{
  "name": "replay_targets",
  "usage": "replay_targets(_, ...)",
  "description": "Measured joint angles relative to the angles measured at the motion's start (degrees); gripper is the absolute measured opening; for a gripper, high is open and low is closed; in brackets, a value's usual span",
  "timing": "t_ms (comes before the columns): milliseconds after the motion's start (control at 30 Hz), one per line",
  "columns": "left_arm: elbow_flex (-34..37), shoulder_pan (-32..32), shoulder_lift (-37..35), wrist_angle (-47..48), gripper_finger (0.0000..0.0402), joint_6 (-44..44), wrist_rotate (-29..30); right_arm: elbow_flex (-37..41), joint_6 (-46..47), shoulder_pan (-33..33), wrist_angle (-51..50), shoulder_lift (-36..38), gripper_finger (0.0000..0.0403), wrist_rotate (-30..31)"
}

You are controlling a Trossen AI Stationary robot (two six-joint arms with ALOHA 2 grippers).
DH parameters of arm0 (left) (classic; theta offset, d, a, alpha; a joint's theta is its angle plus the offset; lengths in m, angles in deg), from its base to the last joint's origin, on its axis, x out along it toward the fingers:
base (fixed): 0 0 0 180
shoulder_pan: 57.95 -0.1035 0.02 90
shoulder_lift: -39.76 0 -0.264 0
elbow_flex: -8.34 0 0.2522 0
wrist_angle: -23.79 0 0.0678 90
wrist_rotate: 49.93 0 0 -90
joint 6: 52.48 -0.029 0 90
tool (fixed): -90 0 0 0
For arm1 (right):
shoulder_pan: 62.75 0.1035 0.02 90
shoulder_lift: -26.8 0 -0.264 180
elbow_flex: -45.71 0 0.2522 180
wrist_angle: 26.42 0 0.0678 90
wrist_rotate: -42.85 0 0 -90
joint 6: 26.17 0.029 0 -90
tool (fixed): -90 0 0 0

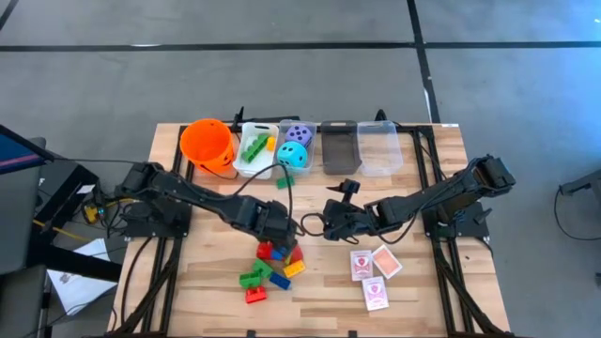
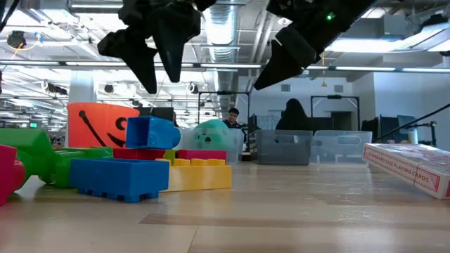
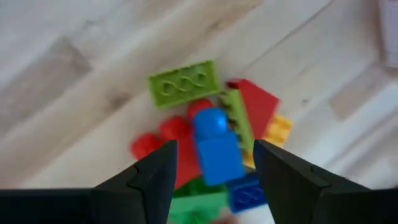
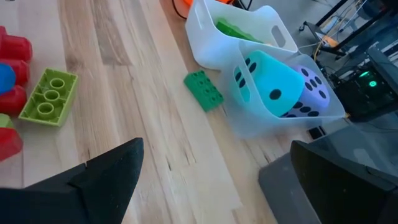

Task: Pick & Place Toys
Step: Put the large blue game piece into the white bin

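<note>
Left gripper (image 3: 211, 168) hangs open over the blue brick (image 3: 216, 146) atop the brick pile (image 1: 272, 263) near the desk's (image 1: 188, 282) front edge — seemingly lined up to straddle it; right gripper (image 1: 331, 225) waits open mid-desk.

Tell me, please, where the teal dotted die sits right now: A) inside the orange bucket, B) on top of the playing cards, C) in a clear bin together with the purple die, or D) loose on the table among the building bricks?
C: the right wrist view shows the teal die lying inside the clear bin right against the purple die, and the high view shows the same pair in that bin at the table's far edge.
</note>
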Motion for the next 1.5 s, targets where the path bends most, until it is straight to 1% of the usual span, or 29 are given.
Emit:
replay_targets(67,0.0,0.1,0.3,-1.8,0.0205,1.7,-1.3,0.0,0.0,-0.2,-0.5,0.0,0.0397,0.0)
replay_targets(200,0.0,0.8,0.4,-1.8,0.0203,5.9,-1.4,0.0,0.0,-0.8,-0.7,0.0,0.0397,0.1)
replay_targets(333,0.0,1.4,0.7,-1.8,0.0189,8.7,-1.4,0.0,0.0,-1.2,-0.7,0.0,0.0397,0.1)
replay_targets(500,0.0,1.8,2.9,-2.3,0.0167,9.0,-1.4,0.0,0.1,-2.1,-0.4,0.0,0.0397,0.0)
replay_targets(633,0.0,1.8,5.2,-3.2,0.0153,8.6,-3.5,0.0,2.3,-2.3,-1.0,0.0,0.0397,0.0)
replay_targets(867,0.1,1.8,5.8,-3.1,0.0149,8.4,-4.4,0.0,8.5,-0.7,-6.1,0.0,0.0397,-0.1)
replay_targets(967,0.1,1.9,5.7,-3.1,0.0154,7.8,-4.8,0.0,11.4,0.4,-7.6,0.0,0.0397,-0.1)
replay_targets(1133,0.1,2.0,5.7,-3.2,0.0174,5.4,-7.2,0.0,14.9,2.5,-9.5,0.0,0.0397,-0.1)
replay_targets(1300,0.1,2.0,5.7,-3.2,0.0207,4.4,-9.9,0.0,16.5,4.5,-10.1,0.0,0.0397,0.1)
replay_targets(1500,0.1,2.0,5.7,-3.3,0.0252,4.2,-9.5,0.0,17.6,5.8,-10.1,0.0,0.0397,0.1)
